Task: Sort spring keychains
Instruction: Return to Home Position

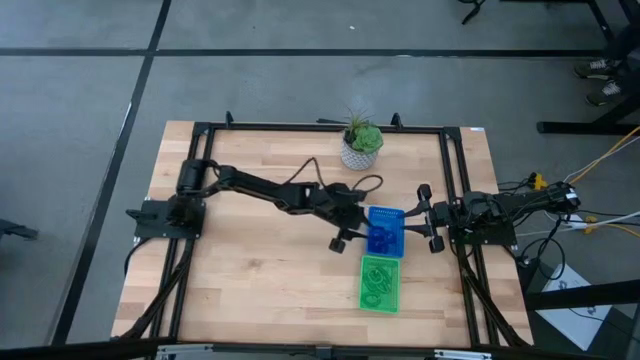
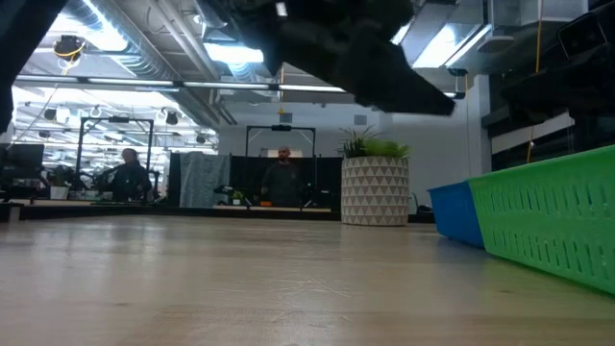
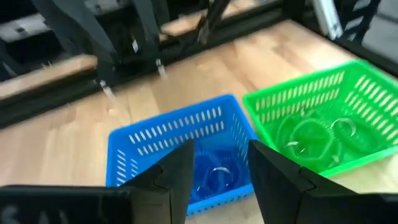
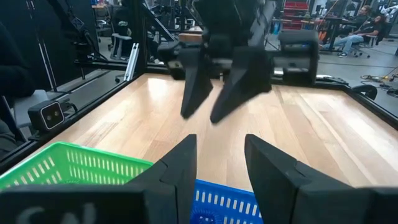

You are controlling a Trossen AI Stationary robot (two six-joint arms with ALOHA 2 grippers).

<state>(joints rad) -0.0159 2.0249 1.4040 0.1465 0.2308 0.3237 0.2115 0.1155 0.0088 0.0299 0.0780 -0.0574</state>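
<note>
Blue spring keychains (image 3: 214,174) lie heaped in the single blue tray (image 3: 168,130), and green spring keychains (image 3: 311,134) lie tangled in the single green tray (image 3: 298,93) touching it. The coils overlap too much to count. The left arm stretches across the table (image 1: 250,260). Its left gripper (image 3: 219,149) hovers empty, fingers apart, at the blue tray's edge above the blue coils. The right gripper (image 4: 219,140), also spread and empty, sits folded near its base, facing both trays. One potted plant (image 1: 361,145) stands behind.
</note>
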